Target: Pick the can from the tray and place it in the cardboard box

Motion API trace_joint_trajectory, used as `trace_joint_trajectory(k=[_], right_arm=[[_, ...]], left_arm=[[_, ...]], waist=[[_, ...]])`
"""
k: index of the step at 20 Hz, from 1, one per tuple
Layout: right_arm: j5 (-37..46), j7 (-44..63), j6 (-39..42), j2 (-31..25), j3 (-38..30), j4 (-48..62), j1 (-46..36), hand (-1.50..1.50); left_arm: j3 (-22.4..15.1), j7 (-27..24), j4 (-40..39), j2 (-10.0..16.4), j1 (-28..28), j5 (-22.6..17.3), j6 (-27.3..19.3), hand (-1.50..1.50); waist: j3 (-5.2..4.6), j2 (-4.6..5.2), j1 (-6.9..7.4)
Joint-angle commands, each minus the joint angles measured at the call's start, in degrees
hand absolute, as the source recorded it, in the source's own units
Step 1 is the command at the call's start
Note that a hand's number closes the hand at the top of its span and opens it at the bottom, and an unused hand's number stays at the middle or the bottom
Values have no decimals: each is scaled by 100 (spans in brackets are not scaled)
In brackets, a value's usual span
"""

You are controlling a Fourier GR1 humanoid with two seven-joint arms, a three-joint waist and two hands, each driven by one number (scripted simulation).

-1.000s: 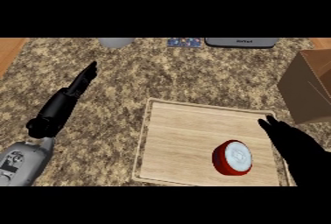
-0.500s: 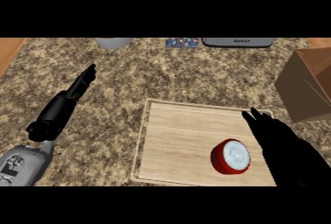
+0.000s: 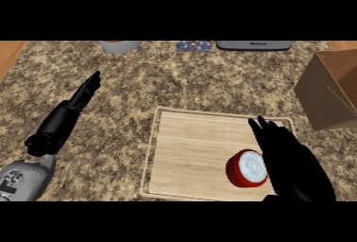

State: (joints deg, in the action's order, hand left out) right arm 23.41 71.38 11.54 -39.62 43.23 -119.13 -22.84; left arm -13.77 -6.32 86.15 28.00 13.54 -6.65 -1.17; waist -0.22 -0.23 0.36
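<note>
A red can [image 3: 246,169] with a pale lid stands upright on the wooden tray [image 3: 188,151], near its lower right corner. My right hand [image 3: 286,156] reaches over the tray's right side with straight fingers, right beside the can's right edge, and holds nothing. The cardboard box [image 3: 331,90] stands at the right edge of the counter, beyond the tray. My left hand [image 3: 80,98] rests open over the counter at the left, fingers pointing away, far from the tray.
Along the counter's far edge are a grey cup [image 3: 120,46], a small patterned item [image 3: 194,45] and a dark flat appliance [image 3: 252,45]. Speckled granite counter [image 3: 174,80] lies between these and the tray.
My right hand has moved left and forward over the tray, closing in beside the can. The left hand and the can have stayed put.
</note>
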Motion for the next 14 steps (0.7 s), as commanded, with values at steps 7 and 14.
trace_joint_trajectory(k=[7, 14], right_arm=[[473, 1280, 462, 1071, 274, 575, -90, -150], [973, 1060, 392, 1048, 246, 823, 375, -150]], left_arm=[[105, 113, -157, -177, 208, 130, 38, 0], [132, 71, 88, -157, -58, 152, 154, 0]], waist=[[10, 16, -37], [15, 1, -43]])
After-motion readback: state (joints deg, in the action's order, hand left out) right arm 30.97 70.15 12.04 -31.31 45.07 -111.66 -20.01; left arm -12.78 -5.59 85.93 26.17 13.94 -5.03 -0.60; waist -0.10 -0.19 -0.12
